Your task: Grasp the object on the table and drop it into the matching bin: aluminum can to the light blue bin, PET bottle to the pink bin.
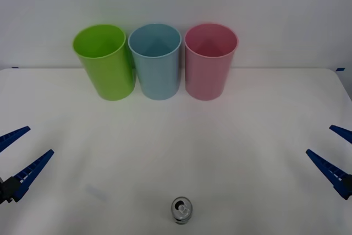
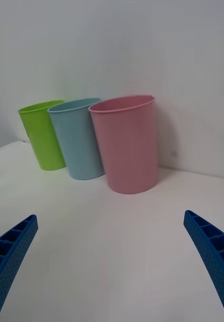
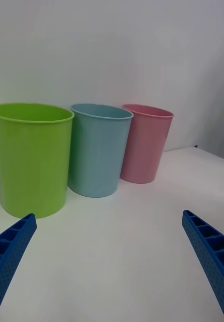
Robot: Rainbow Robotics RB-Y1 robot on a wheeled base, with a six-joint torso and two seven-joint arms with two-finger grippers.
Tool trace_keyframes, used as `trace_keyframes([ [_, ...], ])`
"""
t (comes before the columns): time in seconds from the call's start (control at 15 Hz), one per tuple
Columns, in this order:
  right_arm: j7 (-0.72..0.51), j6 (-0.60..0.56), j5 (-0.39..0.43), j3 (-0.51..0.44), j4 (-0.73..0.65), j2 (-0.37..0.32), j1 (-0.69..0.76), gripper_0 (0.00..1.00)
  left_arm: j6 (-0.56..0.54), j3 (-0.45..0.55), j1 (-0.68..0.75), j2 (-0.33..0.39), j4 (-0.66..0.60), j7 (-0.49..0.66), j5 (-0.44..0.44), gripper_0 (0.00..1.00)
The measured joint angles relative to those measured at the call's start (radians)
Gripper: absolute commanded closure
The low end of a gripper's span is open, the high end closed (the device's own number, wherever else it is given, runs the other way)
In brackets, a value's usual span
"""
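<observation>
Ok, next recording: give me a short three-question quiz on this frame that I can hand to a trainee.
1. True or false: the aluminum can already sits inside the light blue bin.
2. Which bin stands between the other two? A) lime green cup B) light blue bin C) pink bin
3. Fill in: the left gripper and right gripper both have their fingers ____.

Key
1. False: it stands upright on the table, near the front edge, apart from all three bins.
2. B
3. open, each raised at its own side of the table, holding nothing.
</observation>
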Motion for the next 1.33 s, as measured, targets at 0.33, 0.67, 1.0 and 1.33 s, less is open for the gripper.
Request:
trace_keyframes([
  [0.33, 0.027, -0.005, 0.041, 0.090, 0.045, -0.014, -0.034, 0.00, 0.000, 0.000, 0.000, 0.000, 0.000, 0.000, 0.000, 0.00],
  [0.67, 0.071, -0.026, 0.092, 0.200, 0.104, -0.041, -0.085, 0.00, 0.000, 0.000, 0.000, 0.000, 0.000, 0.000, 0.000, 0.00],
  [1.0, 0.110, -0.131, 0.165, 0.259, 0.226, -0.046, -0.182, 0.00, 0.000, 0.000, 0.000, 0.000, 0.000, 0.000, 0.000, 0.00],
  [1.33, 0.161, -0.226, 0.203, 0.331, 0.293, -0.056, -0.243, 0.00, 0.000, 0.000, 0.000, 0.000, 0.000, 0.000, 0.000, 0.00],
])
